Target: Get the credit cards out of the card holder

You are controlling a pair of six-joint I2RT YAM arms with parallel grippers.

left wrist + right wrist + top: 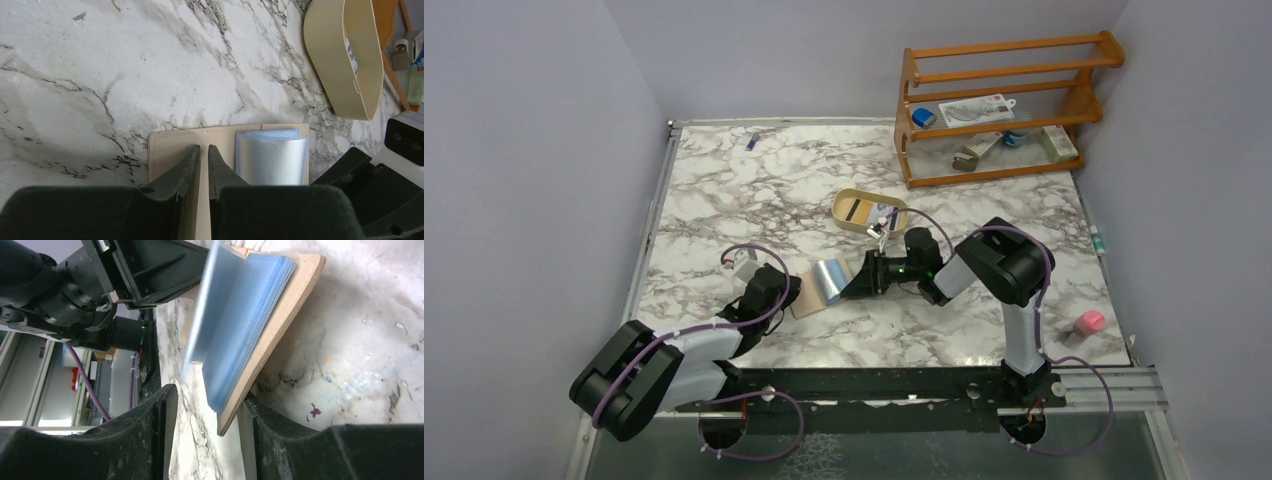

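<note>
- Card holder lies open on the marble table, near centre, between both arms.
- Plastic sleeves, a pale blue stack, sit in its right half, top leaf lifted.
- Left gripper: jaws all but clenched, tips over the left flap.
- Right gripper: jaws released, straddling the holder's right edge and the sleeves.

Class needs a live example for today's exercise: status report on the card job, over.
Left gripper shut on card holder. Right gripper open, straddling plastic sleeves, some cards already out. Nothing blocking.
</note>
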